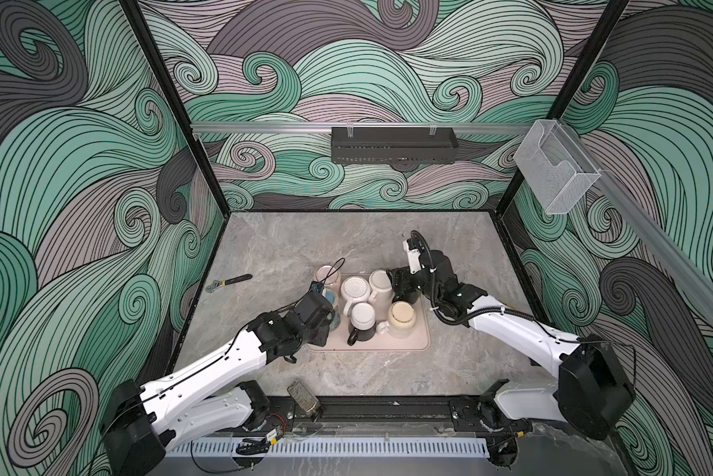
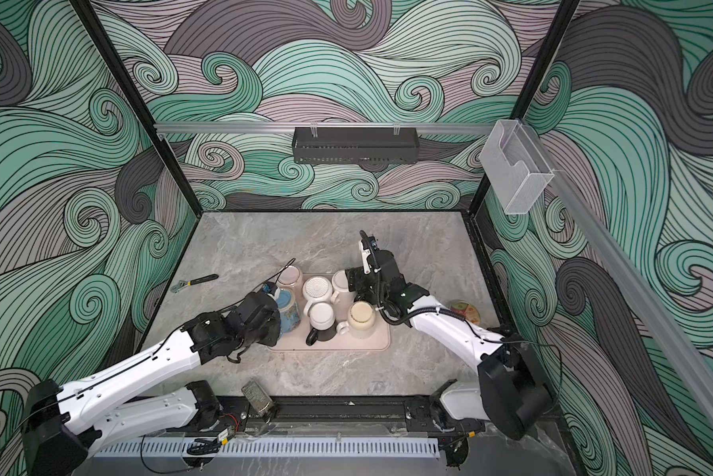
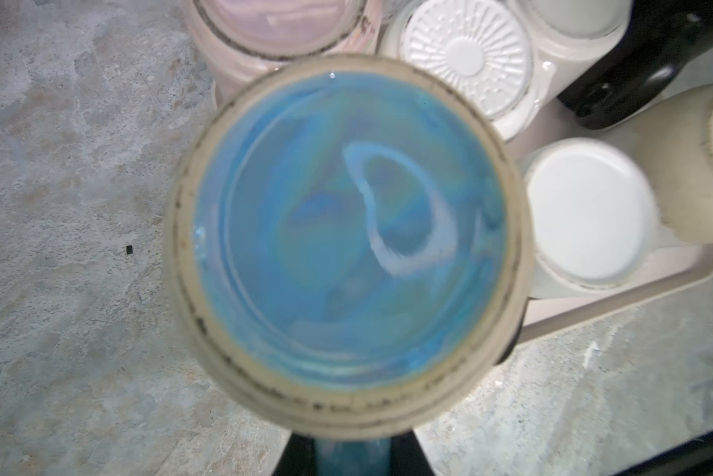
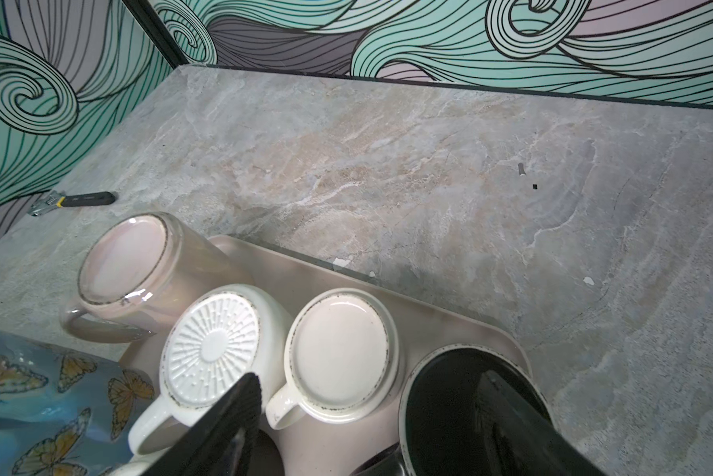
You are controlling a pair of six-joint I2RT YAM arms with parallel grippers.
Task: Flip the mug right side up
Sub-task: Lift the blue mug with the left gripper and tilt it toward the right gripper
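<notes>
Holding: my left hand is closed on the handle of the blue butterfly-print ceramic mug; the handle shows as a blue strip between my two dark fingers.
Mug's place: at the left end of the beige plastic tray, upside down with its glazed blue base up. I cannot tell whether its rim rests on the tray or hangs clear of it.
Direction from hand: the body lies straight ahead of my left hand, and the handle points back toward me and the near-left part of the grey marbled counter.
Long axis: roughly upright, with the base facing my left wrist camera and the mouth hidden on the far side.
Neighbours: a pink glazed mug stands just beyond it and a white mug with a ridged sunburst base just beside it on the right, both base up.
Other hand: my right hand stands open over the far-right part of the tray, one finger above a black mug, clamping nothing that I can see.
Nearer arm: the left, which has the grip; the right is across the tray, with the other mugs between.
Next move, as I judge it: lift clear, then make a half-turn about the handle line, swinging the body toward the bare counter on the left rather than into the neighbours.
</notes>
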